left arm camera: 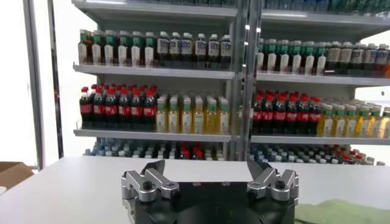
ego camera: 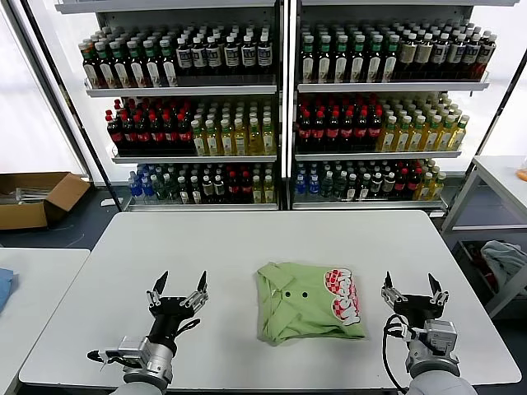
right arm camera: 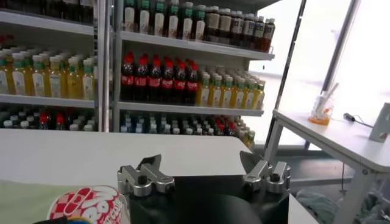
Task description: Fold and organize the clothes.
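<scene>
T-shirt: a light green T-shirt (ego camera: pixel 306 302) lay folded into a rough rectangle on the white table (ego camera: pixel 247 247), right of centre and toward the near edge, with its red-and-white print turned up along its right side.
Print: the same red-and-white graphic showed in the right wrist view (right arm camera: pixel 85 206), close to that arm's claw.
Left gripper: the left gripper (ego camera: pixel 177 295) hovered over the near-left part of the table, well apart from the shirt, fingers spread wide and holding nothing (left arm camera: pixel 209 182).
Right gripper: the right gripper (ego camera: pixel 413 293) hung near the table's near-right edge, just beside the shirt's printed side but not touching it, fingers likewise spread and empty (right arm camera: pixel 204 176).
Shelving: two shelf units (ego camera: pixel 284 107) stood behind the table, each tier packed with bottles: dark ones on top, red and yellow drinks in the middle, mixed small bottles lowest.
Cardboard box: an open box (ego camera: pixel 37 197) sat on the floor at far left; what lay inside could not be made out.
Side table: a second table (ego camera: pixel 504 177) stood at the right, with a clear cup (right arm camera: pixel 321 108) on it holding something orange.
</scene>
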Controlling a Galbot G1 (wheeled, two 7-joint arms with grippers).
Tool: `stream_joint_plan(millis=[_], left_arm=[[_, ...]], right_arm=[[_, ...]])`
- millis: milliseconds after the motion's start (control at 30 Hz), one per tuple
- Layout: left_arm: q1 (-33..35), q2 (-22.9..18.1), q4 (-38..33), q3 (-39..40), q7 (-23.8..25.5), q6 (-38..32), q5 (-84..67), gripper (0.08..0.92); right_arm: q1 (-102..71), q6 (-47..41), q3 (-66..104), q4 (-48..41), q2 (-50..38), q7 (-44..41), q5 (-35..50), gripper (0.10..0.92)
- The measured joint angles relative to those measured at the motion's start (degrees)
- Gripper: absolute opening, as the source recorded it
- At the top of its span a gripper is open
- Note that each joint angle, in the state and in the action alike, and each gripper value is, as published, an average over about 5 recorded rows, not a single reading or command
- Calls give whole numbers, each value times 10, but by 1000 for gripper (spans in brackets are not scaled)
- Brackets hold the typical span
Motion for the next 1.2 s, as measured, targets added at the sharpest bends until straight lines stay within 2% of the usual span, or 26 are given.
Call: stream_joint_plan(millis=[300,633,1200], left_arm=[[-9,-7,10,-16,2,-11,1,823],[6,-15,-24,-46,15,-9,-19,823],[20,-27,-60,-48,37,1,-42,823]], right_arm=[[16,3,-12,-13,1,-7,-1,823],[13,5,-8,-15,-1,-14,-1,823],[-2,1,-4,2,0,-22,-9,823]])
